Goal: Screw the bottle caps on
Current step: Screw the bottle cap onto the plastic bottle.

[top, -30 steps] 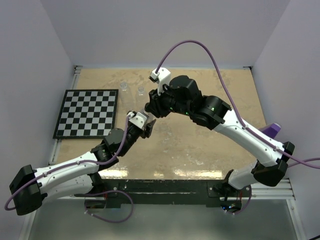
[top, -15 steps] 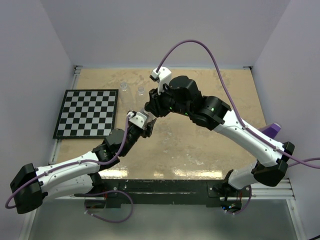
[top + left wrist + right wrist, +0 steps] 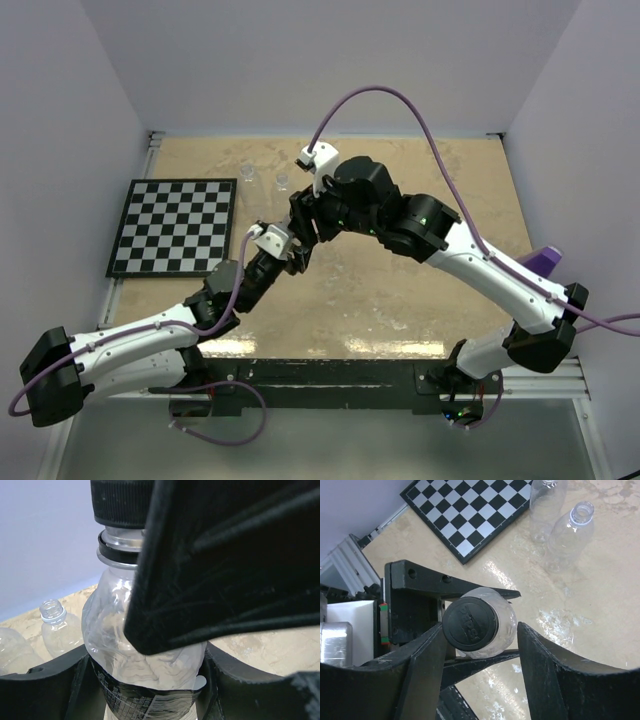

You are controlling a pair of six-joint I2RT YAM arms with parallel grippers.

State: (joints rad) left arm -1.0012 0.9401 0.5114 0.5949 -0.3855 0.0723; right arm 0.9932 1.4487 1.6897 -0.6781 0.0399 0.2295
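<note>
My left gripper (image 3: 290, 252) is shut on a clear bottle (image 3: 115, 625) and holds it upright above the table. A black cap (image 3: 470, 624) sits on the bottle's neck, and it also shows in the left wrist view (image 3: 120, 505). My right gripper (image 3: 480, 630) is above the bottle with its jaws open on either side of the cap. Its left finger (image 3: 427, 655) is against the cap and its right finger (image 3: 545, 655) stands apart. Two uncapped clear bottles (image 3: 247, 172) (image 3: 282, 180) stand at the back. The blue caps are out of view.
A black-and-white chessboard (image 3: 176, 226) lies on the left of the tan table (image 3: 420, 300). The two uncapped bottles (image 3: 547, 495) (image 3: 570, 535) stand just beyond its far right corner. Both arms meet over the table's middle.
Both grippers and the held bottle have stayed in about the same place. The right wrist has turned a little over the cap.
</note>
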